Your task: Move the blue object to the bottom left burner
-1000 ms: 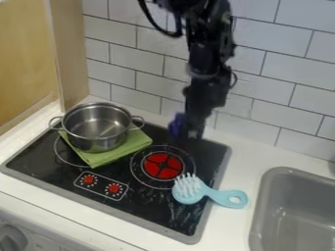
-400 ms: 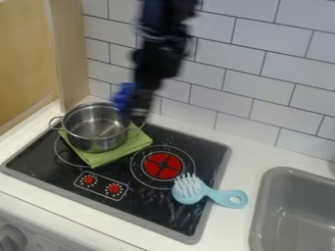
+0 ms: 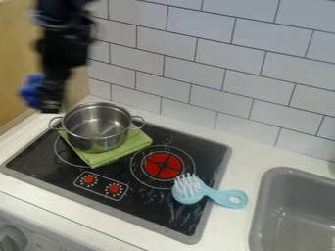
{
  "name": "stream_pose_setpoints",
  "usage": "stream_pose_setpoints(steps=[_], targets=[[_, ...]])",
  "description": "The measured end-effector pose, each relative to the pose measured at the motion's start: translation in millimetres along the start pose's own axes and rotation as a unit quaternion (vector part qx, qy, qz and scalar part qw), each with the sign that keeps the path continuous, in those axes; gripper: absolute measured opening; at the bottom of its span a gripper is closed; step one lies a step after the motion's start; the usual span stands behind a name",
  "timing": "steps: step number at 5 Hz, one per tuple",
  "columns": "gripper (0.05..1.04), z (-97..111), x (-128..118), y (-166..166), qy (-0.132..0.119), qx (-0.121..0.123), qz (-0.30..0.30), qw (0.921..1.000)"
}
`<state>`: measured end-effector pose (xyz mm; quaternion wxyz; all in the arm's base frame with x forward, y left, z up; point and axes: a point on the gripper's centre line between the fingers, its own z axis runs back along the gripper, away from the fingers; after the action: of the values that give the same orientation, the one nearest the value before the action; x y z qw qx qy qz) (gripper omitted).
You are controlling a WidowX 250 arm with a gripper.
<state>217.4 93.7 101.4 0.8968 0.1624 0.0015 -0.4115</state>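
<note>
Glossy black stovetop (image 3: 154, 206), pale-blue brush (image 3: 219, 197) (spiky white bristles (image 3: 188, 184)).

A metal pot (image 3: 97, 138) on an apparently folded green cloth (image 3: 108, 157); grey sink (image 3: 293, 188).

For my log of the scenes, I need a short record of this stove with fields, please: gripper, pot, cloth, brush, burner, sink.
gripper: at upper left, by the wooden panel; blurred
blue shape: dark blue, against the gripper's left side in the picture; whether held, cannot tell
pot: steel, two handles, upright
cloth: green, folded, under the pot
brush: light blue, white bristles up; head on the cooktop, handle reaching over the counter
burner: red centre, right of the cloth
sink: grey, far right
</note>
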Motion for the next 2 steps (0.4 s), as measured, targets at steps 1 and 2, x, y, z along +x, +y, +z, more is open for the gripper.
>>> stream_pose_setpoints(steps=[1,2], targets=[[0.718,-19,-20,9,0.007,-0.01,0.016,0.9998],[0.717,-45,-30,12,-0.005,-0.033,0.029,0.999]])
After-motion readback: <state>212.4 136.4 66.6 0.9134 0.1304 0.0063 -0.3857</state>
